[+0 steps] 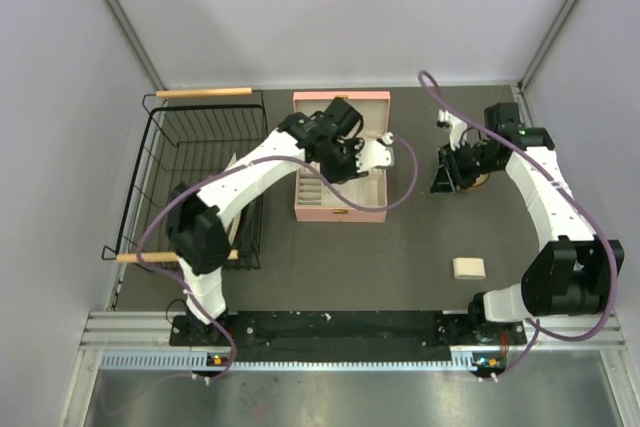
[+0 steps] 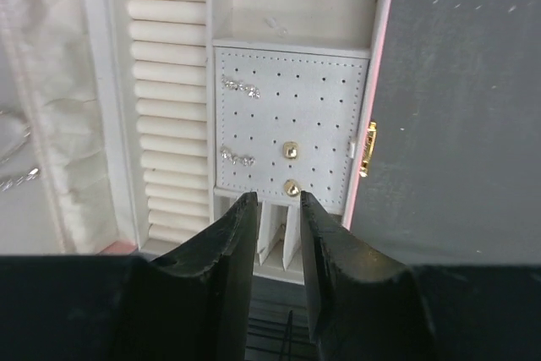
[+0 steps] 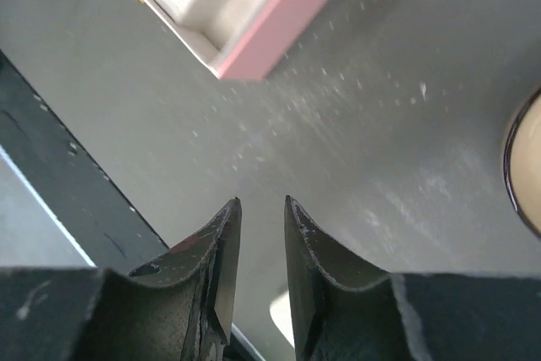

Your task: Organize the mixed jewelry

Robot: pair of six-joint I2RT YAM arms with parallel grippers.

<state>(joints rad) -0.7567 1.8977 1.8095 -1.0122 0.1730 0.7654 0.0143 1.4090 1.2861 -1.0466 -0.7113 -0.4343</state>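
The pink jewelry box (image 1: 340,209) lies open in the middle of the table. In the left wrist view I see its ring rolls (image 2: 173,99) and a perforated pad (image 2: 321,116) with sparkly earrings (image 2: 241,88) and gold studs (image 2: 291,150). Thin silvery chains (image 2: 13,158) show at the left edge, on the white lid lining. My left gripper (image 2: 277,200) hovers over the box's small compartments, slightly open and empty. My right gripper (image 3: 262,202) is slightly open and empty above bare table, right of the box (image 3: 254,40).
A round wooden bowl (image 1: 480,177) sits beside the right gripper; its rim shows in the right wrist view (image 3: 517,166). A black wire basket (image 1: 200,147) stands at the left. A beige block (image 1: 468,268) lies front right. Grey walls enclose the table.
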